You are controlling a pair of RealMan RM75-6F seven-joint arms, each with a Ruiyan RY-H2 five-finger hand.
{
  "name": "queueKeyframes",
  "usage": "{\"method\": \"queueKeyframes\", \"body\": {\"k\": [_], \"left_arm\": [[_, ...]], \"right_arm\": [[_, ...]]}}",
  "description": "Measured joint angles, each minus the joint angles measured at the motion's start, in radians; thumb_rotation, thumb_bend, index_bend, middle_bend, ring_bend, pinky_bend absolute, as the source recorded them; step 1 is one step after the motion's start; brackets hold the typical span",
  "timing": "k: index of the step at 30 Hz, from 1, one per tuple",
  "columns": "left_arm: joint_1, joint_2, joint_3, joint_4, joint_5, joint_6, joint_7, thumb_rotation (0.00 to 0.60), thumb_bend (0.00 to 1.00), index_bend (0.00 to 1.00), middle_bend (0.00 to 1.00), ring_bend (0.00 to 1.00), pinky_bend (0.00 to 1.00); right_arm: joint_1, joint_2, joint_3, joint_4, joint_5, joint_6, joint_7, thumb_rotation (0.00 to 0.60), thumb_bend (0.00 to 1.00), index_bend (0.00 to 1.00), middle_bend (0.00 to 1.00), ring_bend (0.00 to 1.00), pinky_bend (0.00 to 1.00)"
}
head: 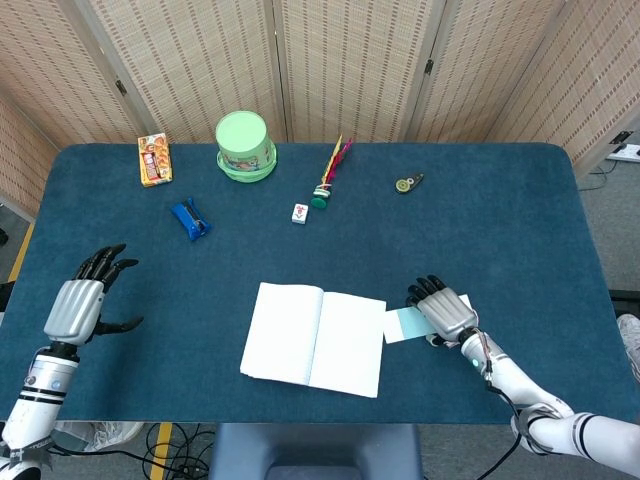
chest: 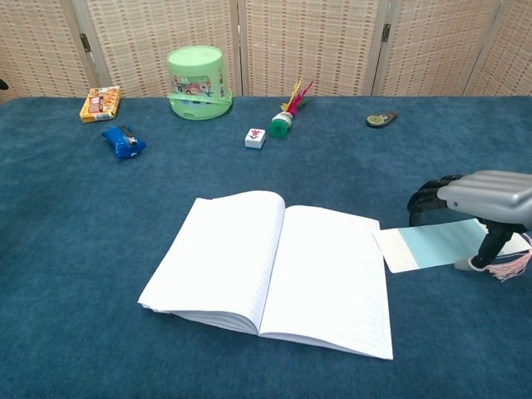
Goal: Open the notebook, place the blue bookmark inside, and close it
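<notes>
Reaching over the pale blue paper bookmark (chest: 436,244) beside the open white notebook (chest: 270,268) near the desk's front edge, the right hand (chest: 478,199) rests with nothing visibly gripped, likely needing to pinch it next; the left hand (head: 78,305) waits open.

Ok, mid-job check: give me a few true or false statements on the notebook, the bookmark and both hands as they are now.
1. The notebook lies open. True.
2. The blue bookmark is already between the pages. False: it lies on the table just right of the notebook.
3. The right hand is over the bookmark. True.
4. The left hand holds the notebook's cover. False: it is off to the left, holding nothing, fingers apart.
</notes>
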Motion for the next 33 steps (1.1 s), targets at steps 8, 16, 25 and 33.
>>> {"method": "queueKeyframes", "body": {"k": [8, 16, 25, 33], "left_arm": [[0.001, -0.003, 0.000, 0.003, 0.002, 0.000, -0.002, 0.600, 0.13, 0.22, 0.08, 0.06, 0.15], [0.001, -0.005, 0.000, 0.005, 0.003, -0.002, -0.003, 0.600, 0.13, 0.22, 0.08, 0.06, 0.15], [0.001, -0.003, 0.000, 0.007, 0.001, -0.005, -0.005, 0.600, 0.13, 0.22, 0.08, 0.06, 0.15], [0.001, 0.002, -0.004, 0.000, 0.000, -0.002, -0.001, 0.600, 0.13, 0.22, 0.08, 0.06, 0.15]], "right_arm": [[-0.005, 0.001, -0.001, -0.002, 0.001, 0.005, -0.008, 0.600, 0.20, 0.34, 0.13, 0.00, 0.07], [-0.009, 0.002, -0.001, -0.006, -0.004, 0.014, -0.012, 0.600, 0.22, 0.35, 0.14, 0.00, 0.07], [-0.011, 0.016, 0.005, -0.017, -0.017, 0.028, 0.001, 0.600, 0.23, 0.36, 0.14, 0.00, 0.07], [-0.003, 0.072, 0.006, -0.067, -0.102, 0.067, 0.026, 0.600, 0.23, 0.36, 0.14, 0.00, 0.07]]}}
